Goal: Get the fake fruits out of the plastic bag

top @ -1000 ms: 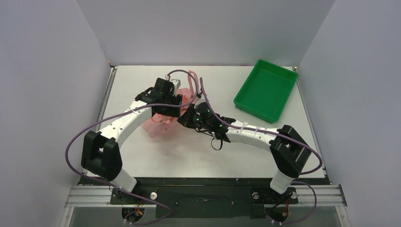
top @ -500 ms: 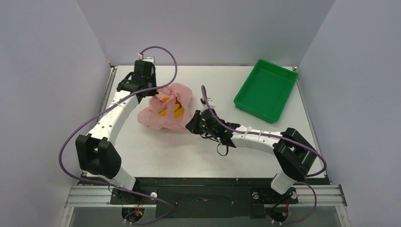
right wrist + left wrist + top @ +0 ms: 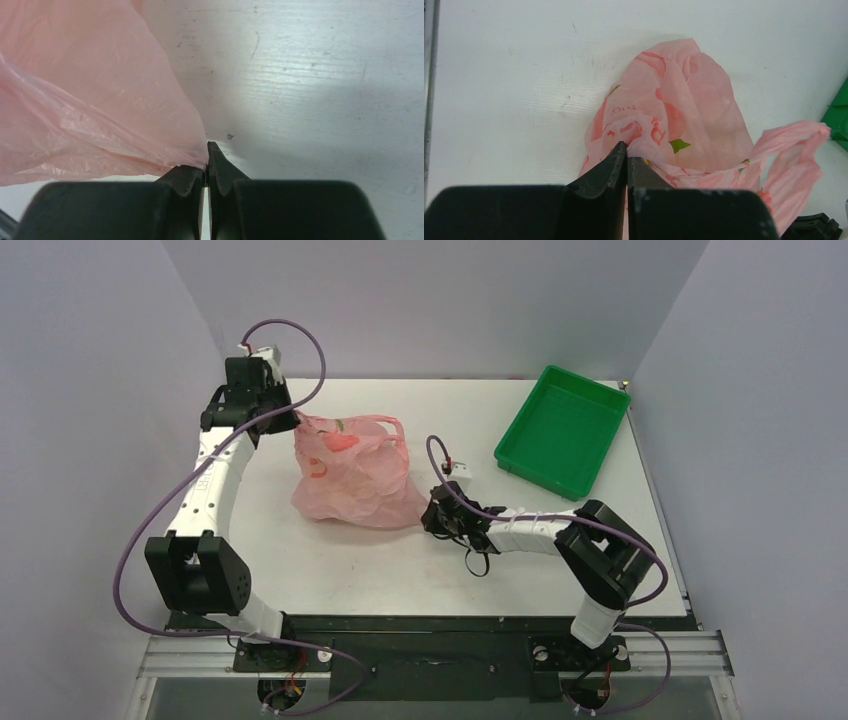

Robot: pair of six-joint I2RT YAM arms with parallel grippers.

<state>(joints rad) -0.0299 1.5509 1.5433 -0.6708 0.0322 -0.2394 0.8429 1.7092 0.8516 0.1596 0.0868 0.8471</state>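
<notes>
Seemingly nothing is out yet: left gripper [image 3: 626, 150] and right gripper [image 3: 206, 150] each pinch the plastic bag [image 3: 350, 475], centre-left of the top view, no fake fruits showing.

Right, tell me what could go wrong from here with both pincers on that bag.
1. The left pincer and right pincer each pinch only a small fold at opposite corners of the thin pink bag. Pulling harder could tear the film or let it slip free.
2. No fruit shows now, so it is probably hidden inside. Tipping the bag blindly might send it rolling across the table.
3. The right pincer sits low at the table and may scrape it.
</notes>
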